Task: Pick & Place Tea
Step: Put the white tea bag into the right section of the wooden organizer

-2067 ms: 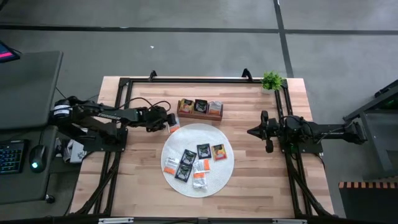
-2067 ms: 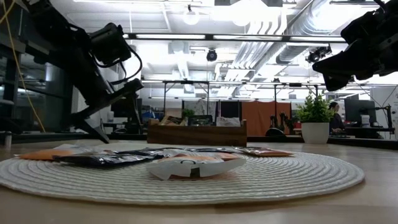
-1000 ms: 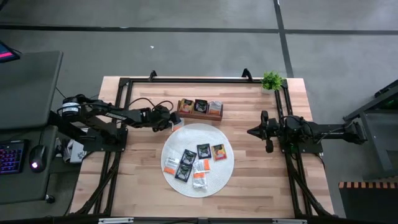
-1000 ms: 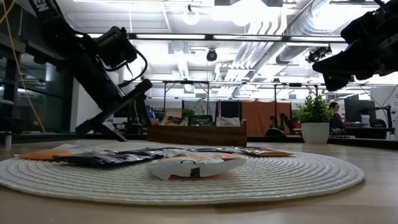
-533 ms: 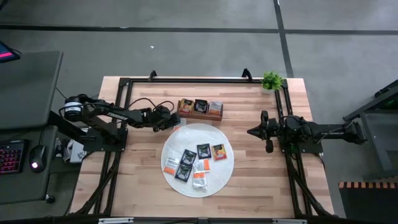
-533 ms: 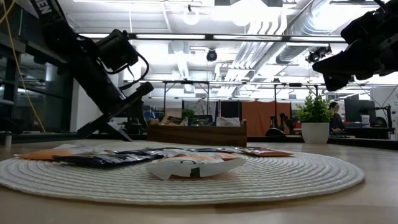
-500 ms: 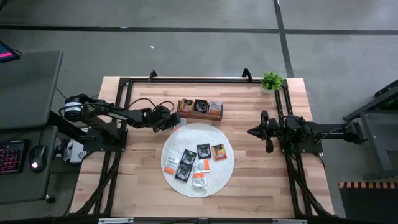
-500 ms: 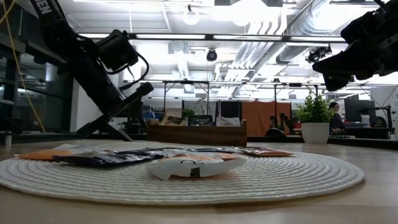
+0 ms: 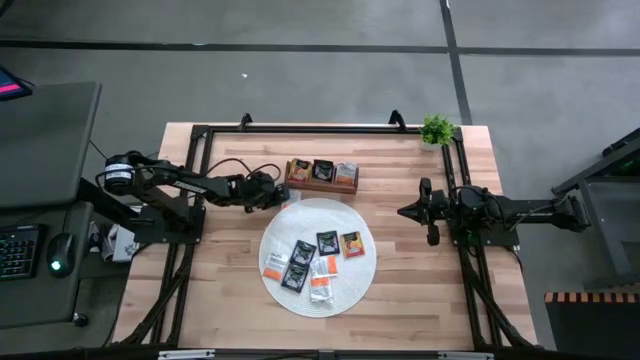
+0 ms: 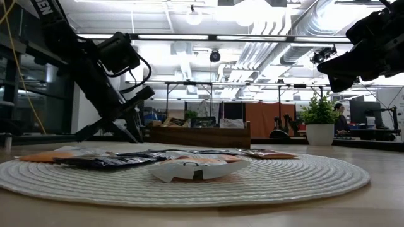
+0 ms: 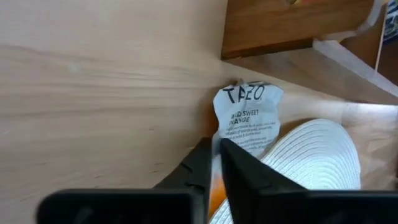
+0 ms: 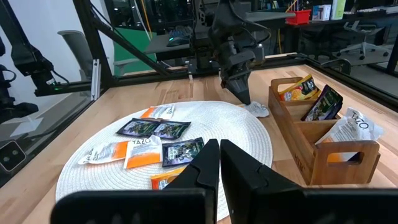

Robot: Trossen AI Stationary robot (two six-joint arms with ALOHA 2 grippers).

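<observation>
- White paper tea sachet (image 11: 247, 121), flat, crinkled, printed: lies at the mat's edge beside the tray.
- Left gripper (image 11: 214, 163): dark fingers pinched narrow on the sachet's edge.
- Round woven white mat (image 9: 357, 275): holds seven flat square sachets.
- Brown wooden tray (image 9: 322, 185): three compartments.
- Right gripper (image 9: 403, 212): closed, empty, off the mat.

Wooden table (image 9: 410, 290): mat (image 9: 350, 275), tray (image 9: 322, 185), plant (image 9: 437, 130)

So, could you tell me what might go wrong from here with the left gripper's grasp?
The left gripper has shut on the edge of a white sachet lying at the white mat's edge, beside the wooden tray.
1. The thin edge grip may slip when lifted.
2. The lift could knock the tray, which is close.
3. The mat might get dragged.
</observation>
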